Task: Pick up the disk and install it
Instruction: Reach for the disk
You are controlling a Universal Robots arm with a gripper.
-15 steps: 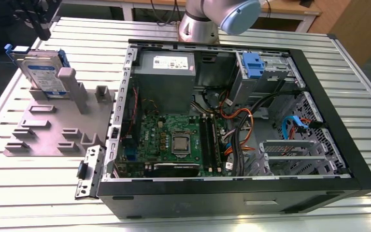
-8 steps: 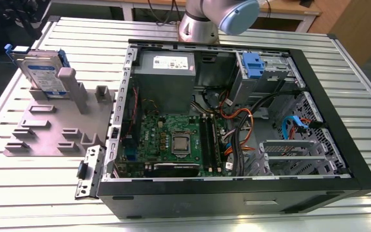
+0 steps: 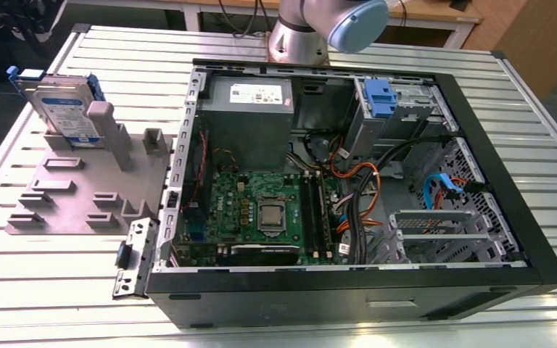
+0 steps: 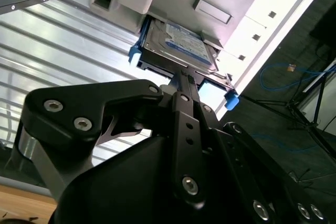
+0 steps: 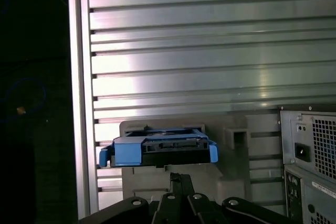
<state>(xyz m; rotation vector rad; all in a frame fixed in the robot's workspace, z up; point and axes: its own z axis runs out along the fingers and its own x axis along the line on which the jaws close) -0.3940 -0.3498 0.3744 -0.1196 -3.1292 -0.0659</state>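
Observation:
The disk (image 3: 66, 109) stands on edge in a slot of the grey holder (image 3: 75, 196) at the exterior view's left, its white-and-blue label facing out and blue rails along its edges. In the first wrist view the disk (image 5: 160, 148) lies beyond my gripper (image 5: 177, 178), whose fingers are together with nothing between them. In the second wrist view the gripper (image 4: 186, 77) points at the disk (image 4: 178, 45) and stays apart from it.
An open computer case (image 3: 510, 181) lies on the slatted metal table (image 3: 550, 109), with motherboard, cables and a drive bay with a blue latch (image 3: 380, 98) at its far corner. The arm's base (image 3: 298, 40) stands behind the case. A loose bracket (image 3: 133, 257) lies beside the holder.

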